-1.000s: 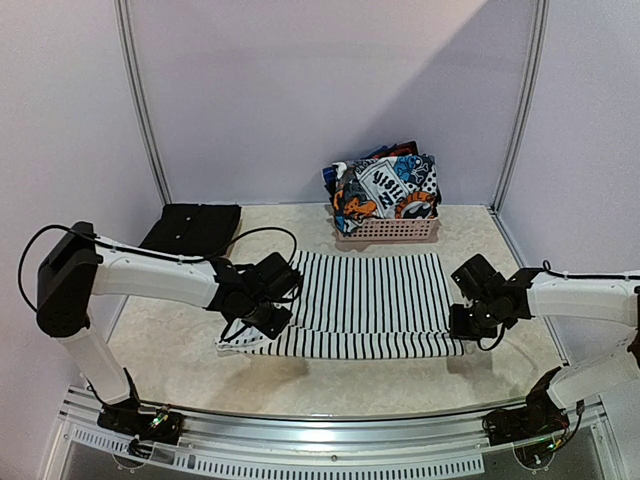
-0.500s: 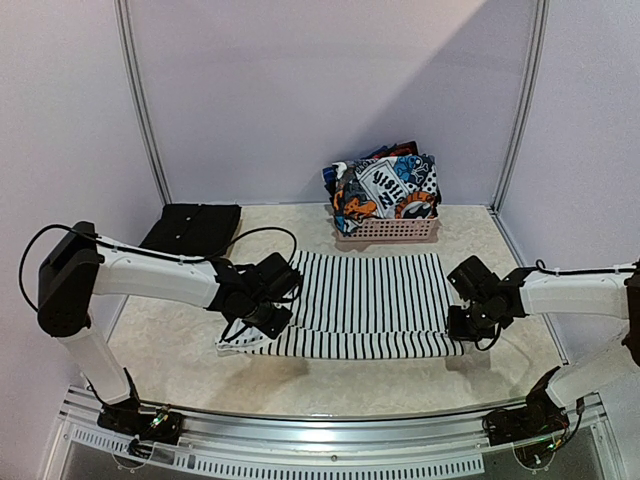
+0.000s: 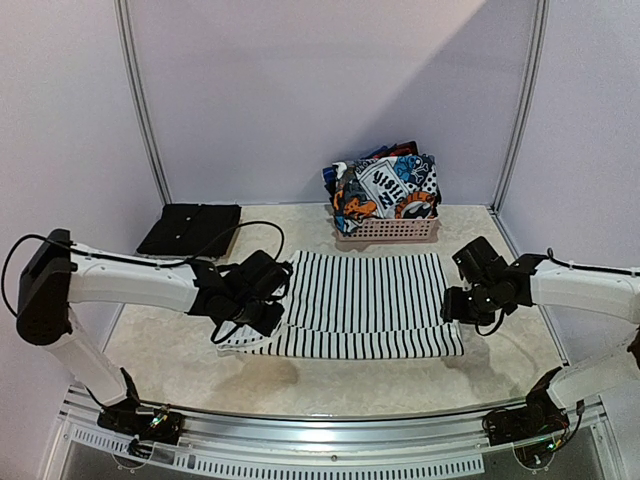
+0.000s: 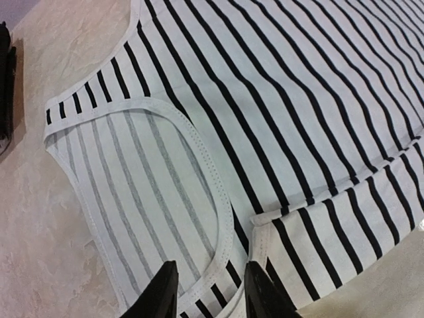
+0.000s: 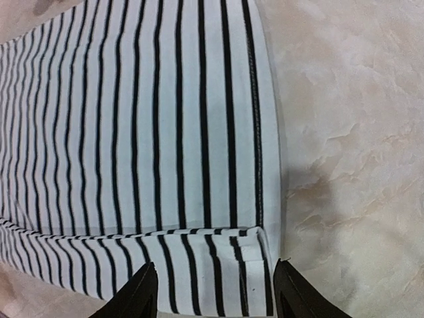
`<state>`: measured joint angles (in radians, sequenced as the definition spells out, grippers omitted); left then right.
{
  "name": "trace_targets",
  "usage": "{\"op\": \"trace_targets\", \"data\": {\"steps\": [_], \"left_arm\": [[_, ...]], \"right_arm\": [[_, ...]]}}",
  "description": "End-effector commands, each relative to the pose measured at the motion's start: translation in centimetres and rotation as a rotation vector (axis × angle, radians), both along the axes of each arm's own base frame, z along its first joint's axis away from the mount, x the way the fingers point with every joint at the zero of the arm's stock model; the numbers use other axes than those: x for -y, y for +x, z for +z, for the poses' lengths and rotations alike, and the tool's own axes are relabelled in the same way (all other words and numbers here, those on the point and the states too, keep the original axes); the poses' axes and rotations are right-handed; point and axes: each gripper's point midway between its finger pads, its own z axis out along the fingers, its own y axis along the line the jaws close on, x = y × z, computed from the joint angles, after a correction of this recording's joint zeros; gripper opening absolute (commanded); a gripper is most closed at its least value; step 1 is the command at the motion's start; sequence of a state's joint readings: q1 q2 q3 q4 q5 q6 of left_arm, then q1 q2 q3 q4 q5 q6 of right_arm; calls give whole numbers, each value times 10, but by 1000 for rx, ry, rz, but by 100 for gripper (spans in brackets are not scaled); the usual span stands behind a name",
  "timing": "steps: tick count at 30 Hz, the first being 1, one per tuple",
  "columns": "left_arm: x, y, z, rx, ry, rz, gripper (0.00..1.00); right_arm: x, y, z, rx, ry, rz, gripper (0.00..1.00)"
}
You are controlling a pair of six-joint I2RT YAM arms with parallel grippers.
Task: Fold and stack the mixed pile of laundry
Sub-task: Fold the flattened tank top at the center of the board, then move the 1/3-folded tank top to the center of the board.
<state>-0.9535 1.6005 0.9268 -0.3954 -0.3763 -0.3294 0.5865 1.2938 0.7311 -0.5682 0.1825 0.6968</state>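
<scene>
A white garment with thin black stripes (image 3: pixel 360 300) lies flat mid-table, with a narrow strip along its near edge folded over. My left gripper (image 3: pixel 262 308) hovers open and empty over its left end. In the left wrist view, that gripper (image 4: pixel 209 298) sits above the curved neckline (image 4: pixel 199 165). My right gripper (image 3: pixel 458 305) is open and empty at the garment's right end. In the right wrist view, it (image 5: pixel 215 295) is above the folded corner (image 5: pixel 252 265). A graphic-print garment (image 3: pixel 385 185) fills the pink basket (image 3: pixel 388 232). A black garment (image 3: pixel 190 228) lies folded at back left.
The pink basket stands against the back wall behind the striped garment. Lilac walls and metal posts (image 3: pixel 140 100) close in the table (image 3: pixel 170 345) on three sides. A black object (image 4: pixel 5 86) shows at the left edge of the left wrist view.
My left gripper has risen a little above the garment's left end. My right gripper has moved slightly toward the far side at the right end. The striped garment stays put.
</scene>
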Motion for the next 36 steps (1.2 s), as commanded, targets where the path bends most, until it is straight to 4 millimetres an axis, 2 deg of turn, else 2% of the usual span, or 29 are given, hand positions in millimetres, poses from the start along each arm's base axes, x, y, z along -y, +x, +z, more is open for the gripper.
{"op": "trace_targets", "data": {"steps": [1, 5, 9, 14, 24, 36], "left_arm": [[6, -7, 15, 46, -57, -21, 38], [17, -19, 15, 19, -122, -69, 35], [25, -27, 10, -13, -164, -104, 34], [29, -28, 0, -36, -157, -115, 33], [33, -31, -21, -84, -138, -115, 27], [31, -49, -66, -179, -107, -101, 25]], "right_arm": [[-23, -4, 23, 31, 148, 71, 59], [-46, -16, 35, 42, 244, 137, 55], [-72, -29, 37, 23, 308, 215, 51], [-91, -36, 17, -35, 325, 271, 40], [-88, -42, -38, -158, 236, 266, 24], [-62, -62, -79, -247, 140, 236, 20]]}}
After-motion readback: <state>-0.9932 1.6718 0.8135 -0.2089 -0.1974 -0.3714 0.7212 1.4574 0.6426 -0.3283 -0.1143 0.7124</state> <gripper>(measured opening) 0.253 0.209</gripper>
